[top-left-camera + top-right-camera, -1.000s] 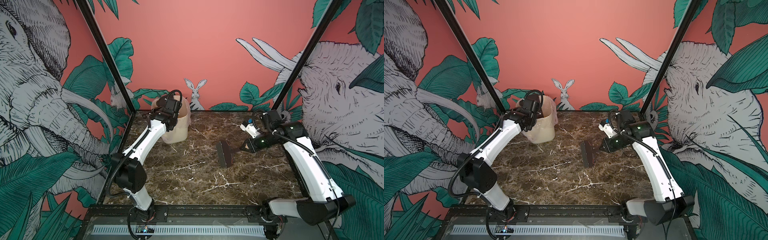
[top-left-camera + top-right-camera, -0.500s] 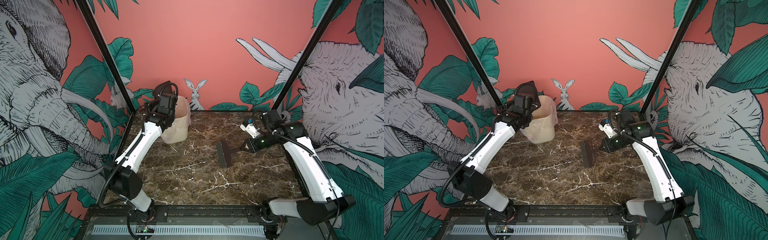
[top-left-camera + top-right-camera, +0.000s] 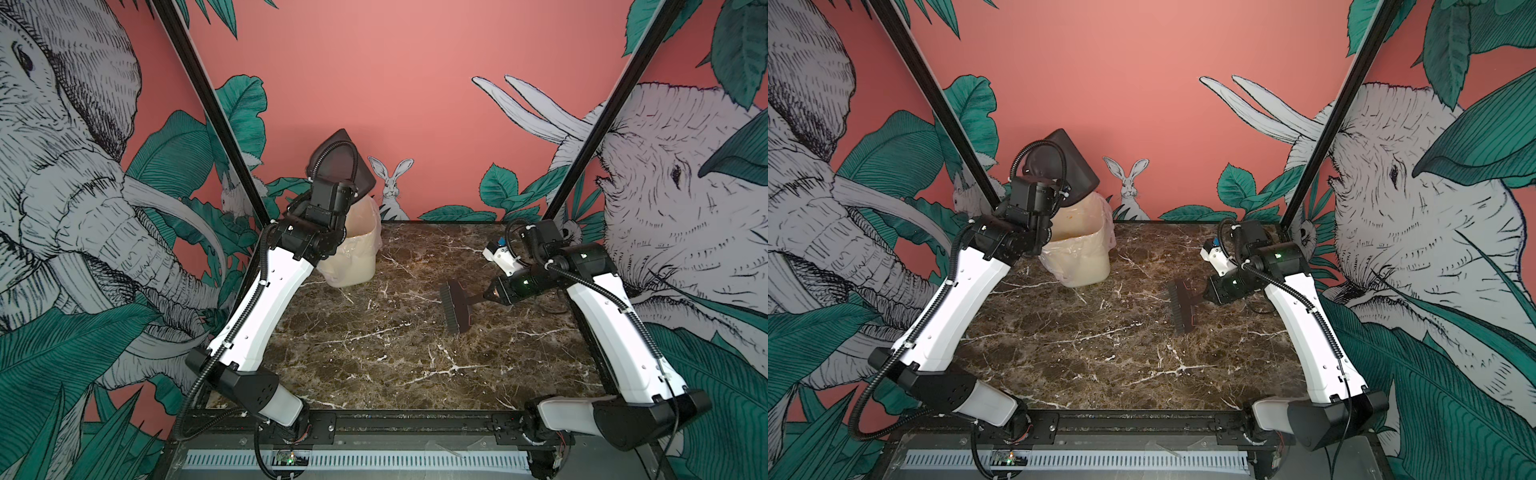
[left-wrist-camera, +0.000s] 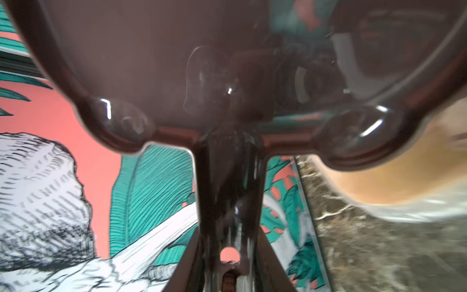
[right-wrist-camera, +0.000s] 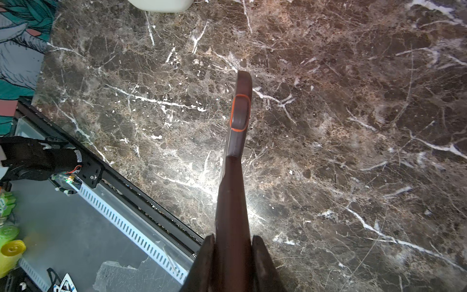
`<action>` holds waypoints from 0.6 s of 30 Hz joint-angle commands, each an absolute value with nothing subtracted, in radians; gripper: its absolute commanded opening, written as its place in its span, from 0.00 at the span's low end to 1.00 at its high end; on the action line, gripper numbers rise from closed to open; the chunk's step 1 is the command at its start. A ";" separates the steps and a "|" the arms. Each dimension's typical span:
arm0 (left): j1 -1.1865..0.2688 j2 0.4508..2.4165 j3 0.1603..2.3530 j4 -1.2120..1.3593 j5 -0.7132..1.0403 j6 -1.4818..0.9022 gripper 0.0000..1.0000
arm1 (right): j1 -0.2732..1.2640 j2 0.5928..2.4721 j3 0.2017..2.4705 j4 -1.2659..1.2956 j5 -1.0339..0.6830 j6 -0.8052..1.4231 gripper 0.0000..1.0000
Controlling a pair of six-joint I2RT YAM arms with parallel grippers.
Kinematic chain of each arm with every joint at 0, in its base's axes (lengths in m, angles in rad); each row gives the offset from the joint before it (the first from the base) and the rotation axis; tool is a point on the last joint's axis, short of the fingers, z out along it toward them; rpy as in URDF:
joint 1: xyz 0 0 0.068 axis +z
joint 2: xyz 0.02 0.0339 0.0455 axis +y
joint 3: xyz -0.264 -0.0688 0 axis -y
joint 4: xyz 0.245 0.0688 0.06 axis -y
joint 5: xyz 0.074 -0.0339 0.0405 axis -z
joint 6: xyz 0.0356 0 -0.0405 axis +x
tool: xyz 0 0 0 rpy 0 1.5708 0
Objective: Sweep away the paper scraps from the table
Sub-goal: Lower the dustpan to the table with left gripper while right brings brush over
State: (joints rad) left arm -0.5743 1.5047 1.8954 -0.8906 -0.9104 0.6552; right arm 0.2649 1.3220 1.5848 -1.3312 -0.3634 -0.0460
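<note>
The left gripper [image 4: 228, 268] is clamped on the stem handle of a dark brown glossy plastic dustpan [image 3: 340, 166], with its jaws pressed against either side. It holds the pan reared nearly on end, handle end lowest, above the rim of the beige plastic bin with a clear liner bag [image 3: 357, 266] at about 11 o'clock on the dark brown marble-look counter [image 3: 374, 365]. Keeping it over the bin's mouth probably means any last bits drop inside and not back onto the counter. The right gripper [image 5: 232, 263] is closed around the handle of a dark brown hand brush with an orange-ringed grip [image 3: 455, 307]. The brush sits low at about 3 o'clock, well apart from the bin and likely parked out of the way; I cannot tell if its bristles touch. No paper scraps show on the counter. A faint reddish fleck [image 3: 1073, 216] inside the liner may be one, but it is too small to tell.
</note>
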 commanded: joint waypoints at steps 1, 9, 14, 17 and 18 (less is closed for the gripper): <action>-0.674 1.483 1.886 -1.011 -0.835 0.459 0.00 | 0.233 1.292 1.584 -1.287 -0.334 -0.028 0.00; -0.887 1.488 1.789 -1.031 -0.719 0.200 0.00 | 0.122 1.266 1.566 -1.238 -0.336 -0.001 0.00; -0.948 1.486 1.696 -0.958 -0.630 0.079 0.00 | 0.061 1.266 1.559 -1.190 -0.350 0.026 0.00; -0.960 1.486 1.634 -0.915 -0.574 0.017 0.00 | 0.027 1.268 1.545 -1.145 -0.374 0.054 0.00; -0.965 1.485 1.611 -0.898 -0.558 0.001 0.00 | 0.018 1.270 1.539 -1.130 -0.379 0.059 0.00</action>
